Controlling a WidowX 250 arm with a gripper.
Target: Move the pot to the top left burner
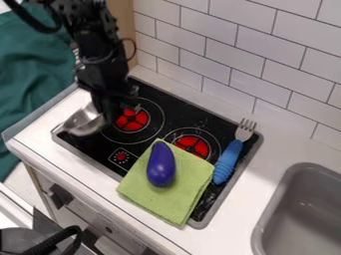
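The black gripper (114,108) hangs over the left end of the stovetop, at the edge of the left burner (132,120). Directly beside it, on its left, the shiny metal pot (85,121) is at the stove's left front edge and looks tilted. Part of the pot's right side is hidden behind the gripper. Whether the two touch, I cannot tell. Red patches mark the left burner and the right burner (192,146) on the black stovetop (181,115).
A green cloth (191,185) lies over the stove's right front part, with a purple eggplant (161,165) on it. The blue-handled fork (228,160) rests along the right side. A grey sink (301,209) is at lower right, and a tiled wall (233,55) stands behind.
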